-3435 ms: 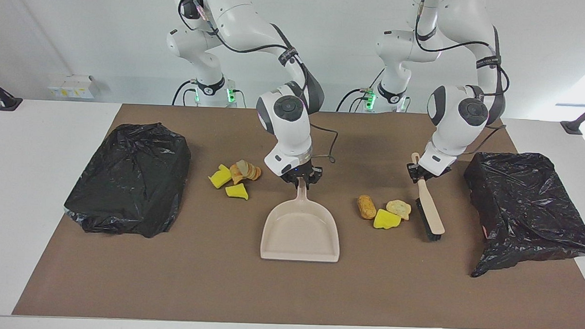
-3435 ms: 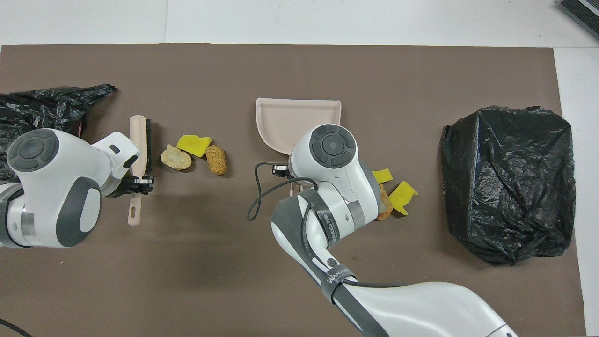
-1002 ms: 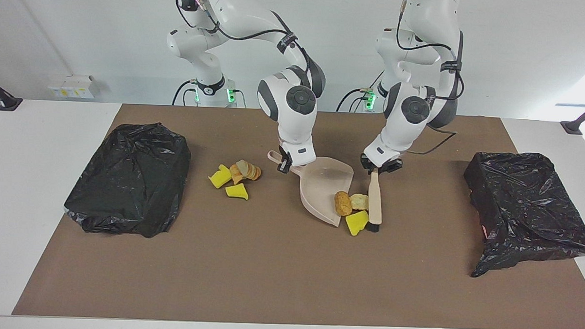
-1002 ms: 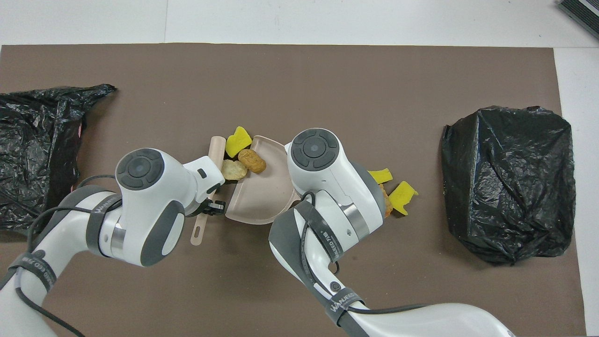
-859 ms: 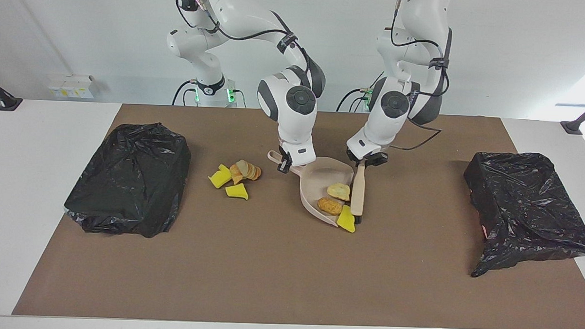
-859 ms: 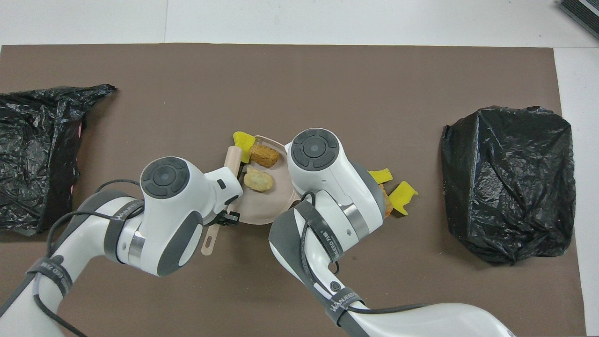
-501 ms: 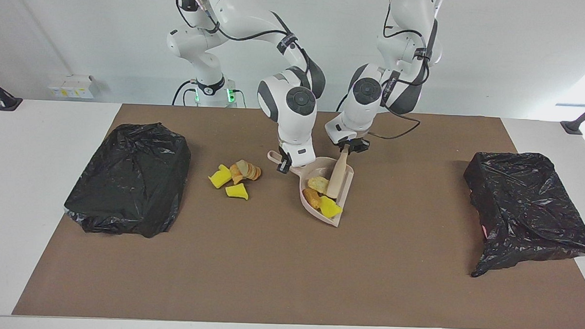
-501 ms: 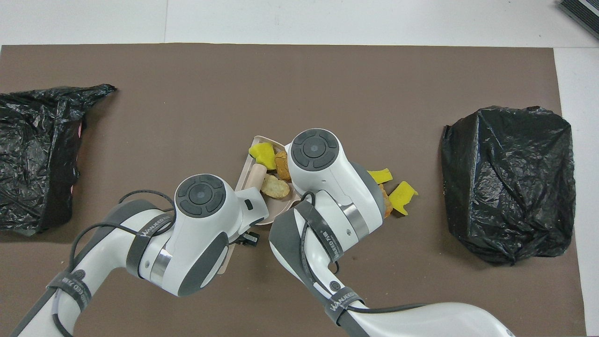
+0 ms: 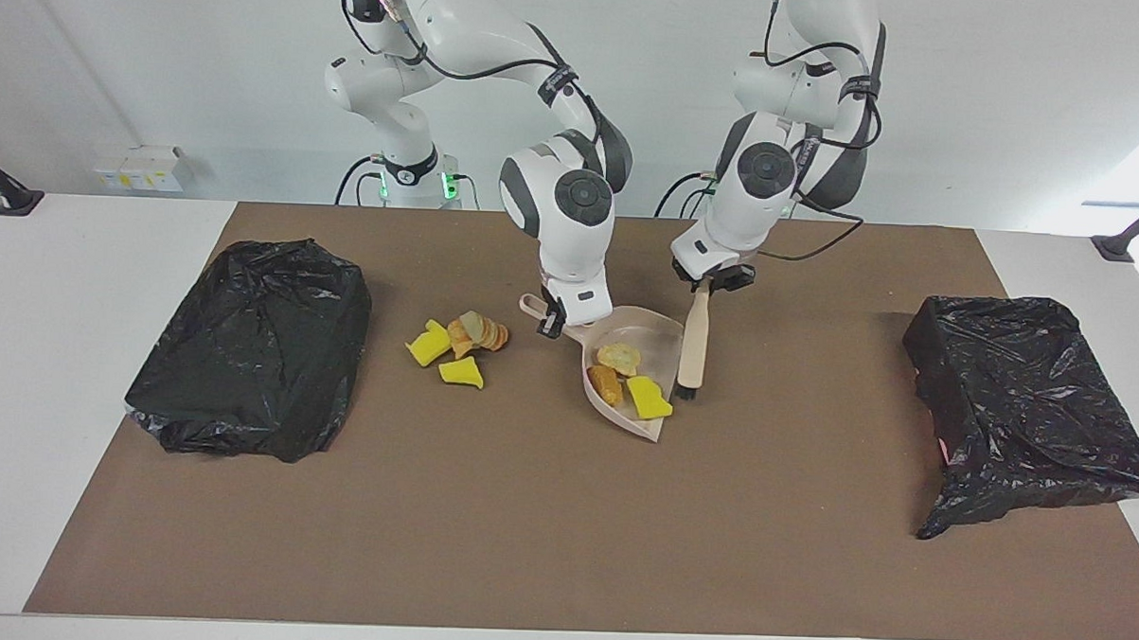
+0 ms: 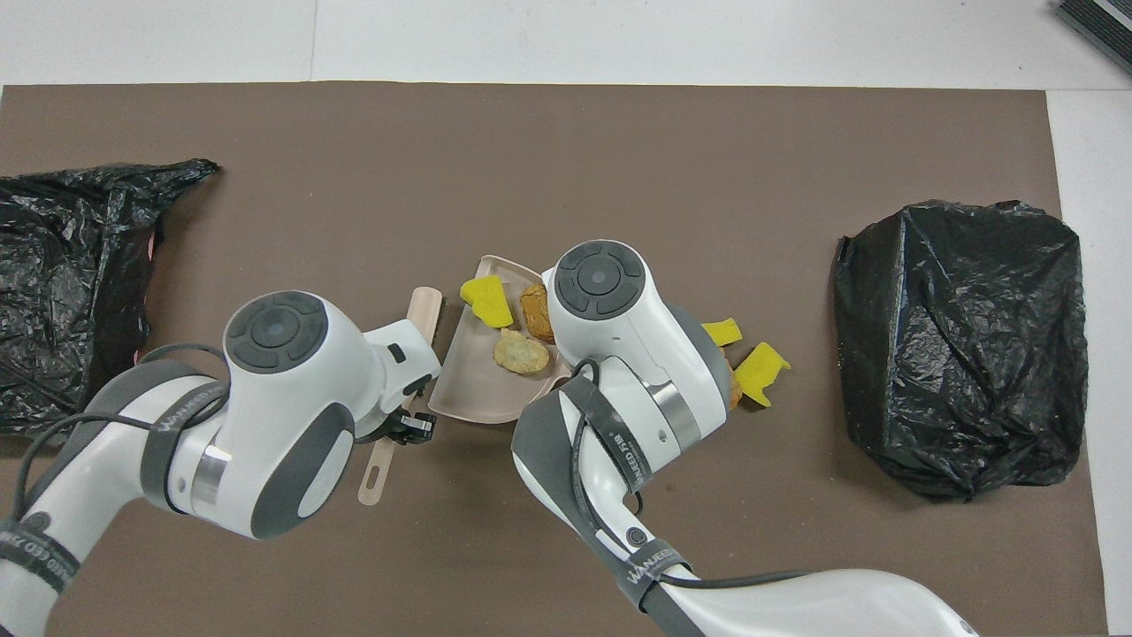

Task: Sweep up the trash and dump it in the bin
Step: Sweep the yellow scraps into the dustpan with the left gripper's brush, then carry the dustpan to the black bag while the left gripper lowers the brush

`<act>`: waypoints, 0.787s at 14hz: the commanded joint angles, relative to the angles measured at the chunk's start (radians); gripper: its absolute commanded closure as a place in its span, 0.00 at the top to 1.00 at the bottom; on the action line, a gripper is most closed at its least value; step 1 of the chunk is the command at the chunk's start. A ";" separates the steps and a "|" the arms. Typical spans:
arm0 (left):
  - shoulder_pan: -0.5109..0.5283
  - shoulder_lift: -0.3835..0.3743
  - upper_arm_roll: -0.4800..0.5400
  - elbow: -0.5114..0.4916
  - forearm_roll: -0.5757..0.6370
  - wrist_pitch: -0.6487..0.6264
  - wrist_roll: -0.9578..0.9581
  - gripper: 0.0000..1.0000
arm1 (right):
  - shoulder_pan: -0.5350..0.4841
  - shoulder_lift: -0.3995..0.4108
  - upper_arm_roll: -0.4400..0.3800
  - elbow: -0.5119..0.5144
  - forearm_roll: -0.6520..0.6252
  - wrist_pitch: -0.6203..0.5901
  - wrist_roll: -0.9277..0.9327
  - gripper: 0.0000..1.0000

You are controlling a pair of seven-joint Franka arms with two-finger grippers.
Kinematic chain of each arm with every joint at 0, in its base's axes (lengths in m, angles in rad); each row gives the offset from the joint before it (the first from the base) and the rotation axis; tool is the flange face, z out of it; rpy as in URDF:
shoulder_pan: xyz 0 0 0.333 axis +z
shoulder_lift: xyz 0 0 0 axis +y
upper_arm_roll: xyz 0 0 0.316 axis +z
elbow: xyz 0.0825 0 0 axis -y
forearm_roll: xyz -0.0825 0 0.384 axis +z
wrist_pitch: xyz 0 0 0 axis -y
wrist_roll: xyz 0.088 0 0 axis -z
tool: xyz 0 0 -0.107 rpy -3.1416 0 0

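Trash (image 9: 627, 379) is lying in the dustpan (image 9: 659, 334); the right gripper (image 9: 552, 319) is clamping its handle, the left gripper (image 9: 715, 278) is gripping the brush (image 9: 692, 348) beside it.

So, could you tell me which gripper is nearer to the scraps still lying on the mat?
Right. The right gripper holds the dustpan handle just beside the loose scraps; the left gripper holds the brush past the dustpan.

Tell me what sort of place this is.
Probably a robotics lab's test bench, not a home: two robot arms mounted at a white table with a brown mat, staged scraps and bagged bins.
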 commanded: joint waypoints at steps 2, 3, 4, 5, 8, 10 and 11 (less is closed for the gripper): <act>0.116 -0.002 -0.004 0.007 0.003 0.049 -0.059 0.00 | -0.014 -0.003 0.003 -0.005 0.010 0.020 0.021 0.00; 0.133 0.001 -0.004 0.007 0.003 0.070 -0.064 0.00 | -0.022 -0.014 0.003 -0.005 0.011 0.020 0.021 0.00; 0.144 0.001 -0.002 0.002 0.003 0.075 -0.064 0.00 | -0.046 -0.032 0.003 -0.004 0.011 0.023 0.021 0.00; 0.162 0.001 -0.004 0.000 0.003 0.080 -0.062 0.00 | -0.077 -0.053 0.004 -0.005 0.011 0.043 0.007 0.00; 0.168 0.000 -0.004 -0.004 0.003 0.080 -0.064 0.00 | -0.158 -0.118 0.003 -0.002 0.034 0.046 -0.054 0.00; 0.162 -0.005 -0.005 -0.009 0.001 0.080 -0.068 0.00 | -0.224 -0.167 0.003 -0.004 0.037 0.028 -0.114 0.00; 0.153 -0.008 -0.007 -0.013 0.001 0.080 -0.076 0.00 | -0.264 -0.190 0.003 -0.004 0.037 -0.002 -0.154 0.00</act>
